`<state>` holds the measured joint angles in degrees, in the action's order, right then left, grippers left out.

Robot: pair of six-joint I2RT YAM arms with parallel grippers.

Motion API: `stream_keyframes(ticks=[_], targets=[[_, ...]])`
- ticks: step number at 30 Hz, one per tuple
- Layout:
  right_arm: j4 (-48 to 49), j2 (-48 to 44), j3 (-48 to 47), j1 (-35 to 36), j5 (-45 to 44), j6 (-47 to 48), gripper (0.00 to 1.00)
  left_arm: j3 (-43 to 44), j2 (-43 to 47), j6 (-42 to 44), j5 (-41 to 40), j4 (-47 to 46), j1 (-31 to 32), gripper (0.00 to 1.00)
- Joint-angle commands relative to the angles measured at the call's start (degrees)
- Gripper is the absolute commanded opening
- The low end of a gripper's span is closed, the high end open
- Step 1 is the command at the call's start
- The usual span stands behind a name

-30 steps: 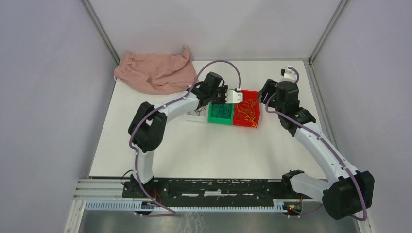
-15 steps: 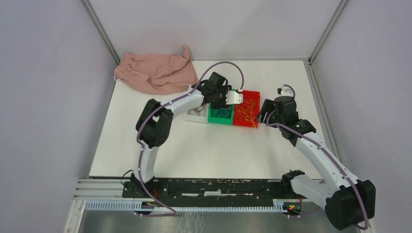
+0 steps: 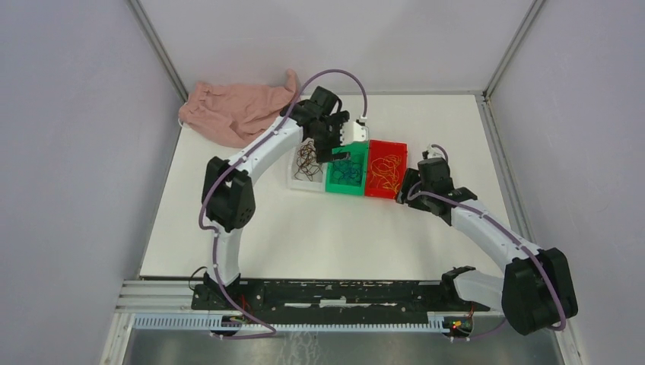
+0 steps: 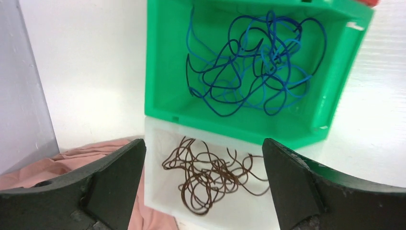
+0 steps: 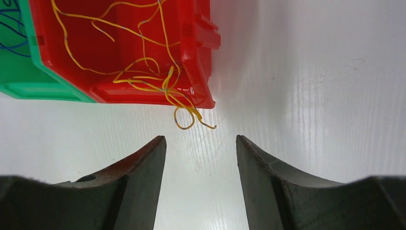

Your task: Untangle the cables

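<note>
The blue cables [image 4: 249,62] lie in the green bin [image 4: 330,91]. The brown cables [image 4: 210,175] lie in the white bin [image 4: 158,201]. The yellow cables [image 5: 165,86] lie in the red bin [image 5: 201,57], with one loop out over the rim. The left pincer [image 4: 203,143] is wide apart above the bins. The right pincer [image 5: 200,141] is apart too, near that loop.

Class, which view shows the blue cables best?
The left wrist view: the blue cables fill the frame's upper half, each loop distinct inside the green bin. The top external view shows them as a small dark-blue tangle; the right wrist view catches only a few strands at its left edge.
</note>
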<state>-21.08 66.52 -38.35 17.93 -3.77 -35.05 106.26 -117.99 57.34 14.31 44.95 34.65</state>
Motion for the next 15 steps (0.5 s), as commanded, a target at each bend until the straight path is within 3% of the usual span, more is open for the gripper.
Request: stream_keyframes(ticks=[1, 6, 15], targets=[[7.5, 1.8, 2.0, -0.2, 2.8, -2.2, 0.62, 8.2, 6.4, -2.9, 8.0, 10.5, -1.5, 1.00], [12.6, 5.5, 2.7, -0.2, 4.5, -3.6, 0.56, 14.0, 9.4, -7.6, 14.8, 14.8, -5.4, 1.00], [15.5, 7.0, 1.0, -0.2, 4.8, -4.4, 0.25, 7.8, 17.8, -10.6, 21.3, 13.8, -14.5, 0.99]])
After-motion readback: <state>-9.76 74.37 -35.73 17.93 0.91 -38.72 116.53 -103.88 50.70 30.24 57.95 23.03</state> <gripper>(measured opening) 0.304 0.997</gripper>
